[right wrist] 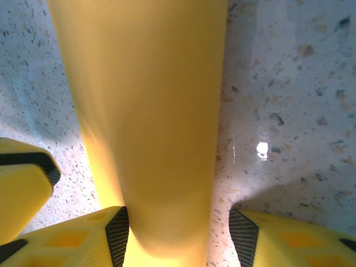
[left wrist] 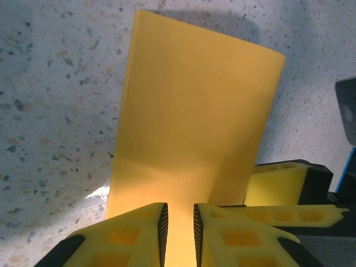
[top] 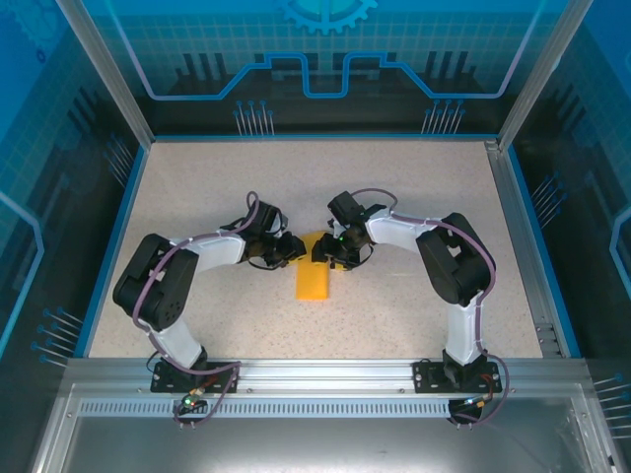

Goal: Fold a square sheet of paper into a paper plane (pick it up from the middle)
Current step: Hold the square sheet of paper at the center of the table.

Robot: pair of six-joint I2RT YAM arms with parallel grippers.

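Left gripper narrowly open over the paper; right gripper straddled it, jaws apart (twelve o'clock end). Better pressed crease-flat against the counter.

A speckled beige table with blue edging fills the middle of the top view. Near its centre lies the folded orange-yellow sheet of paper, a narrow strip whose upper end seems lifted off the surface, though that is hard to confirm.
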